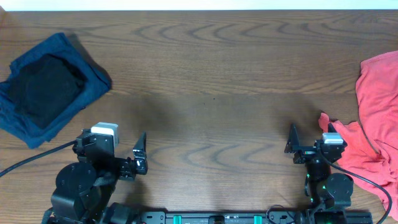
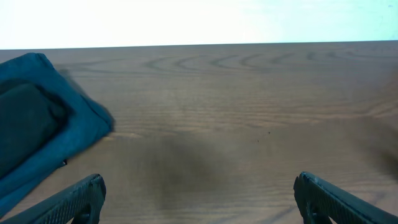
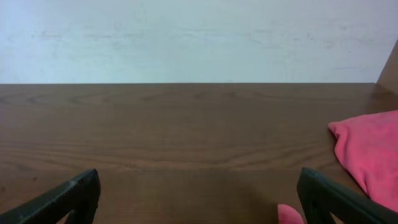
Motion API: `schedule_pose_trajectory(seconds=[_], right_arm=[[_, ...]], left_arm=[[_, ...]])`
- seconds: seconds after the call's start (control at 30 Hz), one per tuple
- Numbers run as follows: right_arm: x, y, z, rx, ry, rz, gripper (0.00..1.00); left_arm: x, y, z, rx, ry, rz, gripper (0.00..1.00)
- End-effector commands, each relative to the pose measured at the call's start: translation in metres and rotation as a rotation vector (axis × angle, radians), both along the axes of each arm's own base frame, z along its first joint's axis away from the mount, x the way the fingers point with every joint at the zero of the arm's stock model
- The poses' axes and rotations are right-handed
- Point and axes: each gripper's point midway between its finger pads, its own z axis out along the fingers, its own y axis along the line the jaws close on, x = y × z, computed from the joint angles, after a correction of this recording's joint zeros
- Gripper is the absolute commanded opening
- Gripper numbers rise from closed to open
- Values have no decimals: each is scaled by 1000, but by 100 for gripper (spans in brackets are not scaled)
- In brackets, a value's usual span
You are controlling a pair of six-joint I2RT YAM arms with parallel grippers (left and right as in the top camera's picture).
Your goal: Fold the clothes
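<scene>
At the far left, a folded black garment (image 1: 43, 87) lies on top of a navy blue garment (image 1: 93, 78); both show in the left wrist view as black cloth (image 2: 25, 124) on navy cloth (image 2: 74, 124). A crumpled coral-red garment (image 1: 376, 124) lies at the right edge, with part of it showing in the right wrist view (image 3: 367, 149). My left gripper (image 1: 123, 151) (image 2: 199, 199) stands open over bare wood near the front edge, right of the navy pile. My right gripper (image 1: 309, 140) (image 3: 199, 199) is open too, empty, just left of the coral cloth.
The wooden table (image 1: 211, 81) spreads between the two piles. A small fold of coral cloth (image 3: 289, 214) pokes in beside my right gripper's right finger (image 3: 329, 199). A pale wall (image 3: 199, 37) stands behind the table's far edge. Black cables (image 1: 25, 163) trail from both wrists.
</scene>
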Motion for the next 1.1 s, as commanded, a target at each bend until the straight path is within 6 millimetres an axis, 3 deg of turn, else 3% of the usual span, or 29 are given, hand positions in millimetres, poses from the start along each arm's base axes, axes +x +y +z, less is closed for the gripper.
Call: schedule_pose_trajectory(seconds=[0.0,0.73,0.93,1.07], right_arm=[[0,1,0,-18,-3,9,99],[0,1,0,-18,-3,9,99],[0,1,0,-18,-3,9,99],[0,1,0,-18,-3,9,99]], left_arm=[[0,1,-2,-2,3,9,98],[-1,2,-4,0,10,12,98],[-11,26,-29,35,61,111,98],[-17,38,-72,38,84,172,98]])
